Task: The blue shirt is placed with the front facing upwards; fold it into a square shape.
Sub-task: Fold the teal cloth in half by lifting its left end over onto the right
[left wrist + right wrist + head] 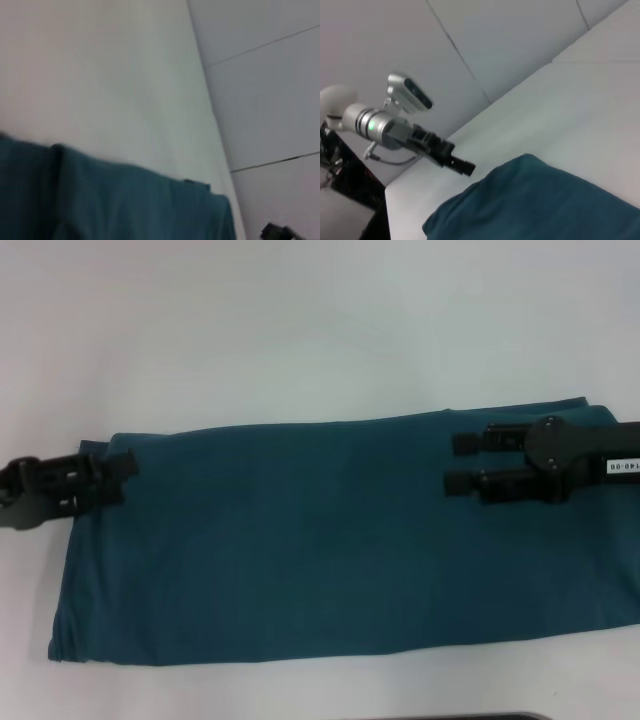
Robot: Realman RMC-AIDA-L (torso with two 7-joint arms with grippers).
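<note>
The blue shirt lies on the white surface already folded into a long band, no lettering showing, so the lengthwise folds look done; what remains, I'd judge, is bringing one end over to square it. The left pincer sits at its left end, the right pincer over the right end, both spread and holding nothing.

A plain white, smooth counter carries the load. Directly on it lies one dark teal-blue cotton shirt, folded into a long flat band spread across the counter's width.
</note>
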